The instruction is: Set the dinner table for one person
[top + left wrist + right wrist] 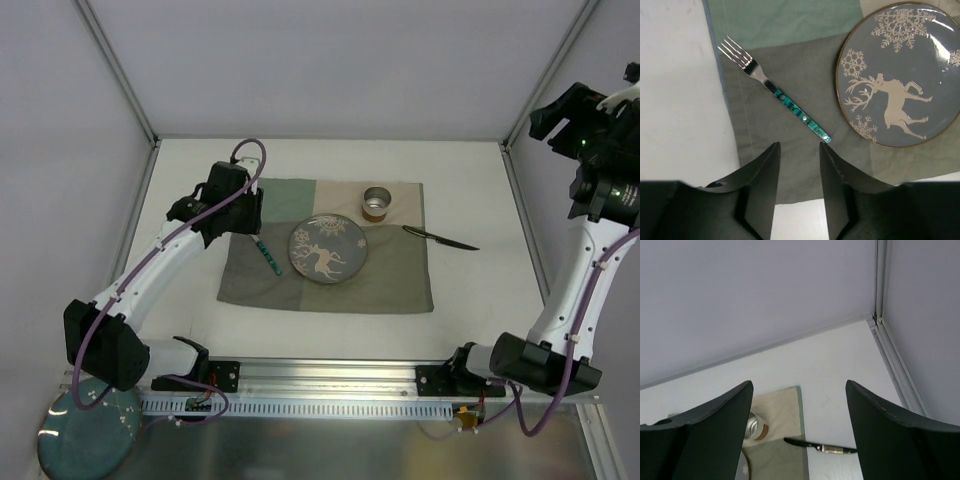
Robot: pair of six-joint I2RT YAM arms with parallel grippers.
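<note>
Left claw (799, 147): mine, hanging over the upper left part of the mat. Its fingers stand a narrow gap apart with nothing between them, and their bases run off the bottom of the wrist frame.
Right claw (799, 387): raised high, facing the far wall. I hold its fingers spread wide and gripping nothing.
Dinner table (470, 305): white top filling the middle of the top view. Its near edge is hidden behind the rail (330, 405) and my arm bases.
Mat (390, 285): green-and-beige patchwork at the table's centre. My left wrist covers its upper left corner.
Plate (328, 248): grey-blue with a reindeer, mid-mat. Its right rim is cut off in the left wrist view.
Fork (775, 92): green handle, on the mat just left of the plate, not touching it.
Cup (376, 202): small and metal, on the beige patch, half hidden behind a finger in the right wrist view. I cannot tell its contents.
Knife (440, 237): across the mat's right edge. One end is hidden behind a finger in the right wrist view.
Second plate (85, 440): teal, in the lower left corner, cut off by the frame.
</note>
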